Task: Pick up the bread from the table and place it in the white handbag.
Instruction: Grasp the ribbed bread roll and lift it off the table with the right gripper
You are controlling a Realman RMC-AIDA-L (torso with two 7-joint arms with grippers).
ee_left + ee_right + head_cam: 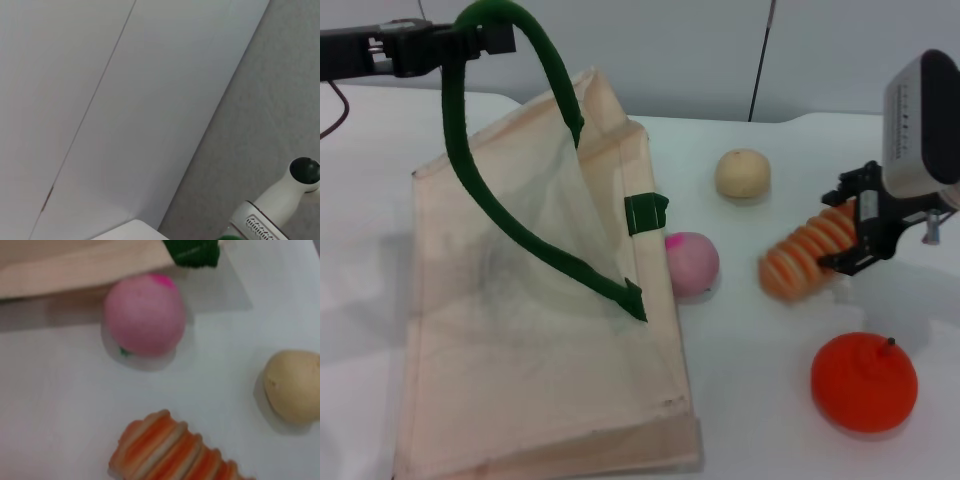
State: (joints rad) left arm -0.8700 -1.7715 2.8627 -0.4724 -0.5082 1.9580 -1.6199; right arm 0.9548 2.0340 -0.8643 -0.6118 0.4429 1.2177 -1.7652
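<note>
The bread [805, 255], an orange and cream ridged loaf, is right of centre; it also shows in the right wrist view [170, 450]. My right gripper [858, 232] is open above the loaf's right end. Whether the loaf touches the white table I cannot tell. The white handbag [520, 330] stands on the left, tilted. My left gripper [470, 40] at the top left is shut on its dark green handle [500, 220] and holds it up. The bag's edge [75, 265] shows in the right wrist view.
A pink ball [692, 262] lies against the bag's right edge, between bag and bread, seen also in the right wrist view [145, 315]. A round tan bun [742, 173] sits behind. An orange fruit [863, 381] lies in front of the right gripper.
</note>
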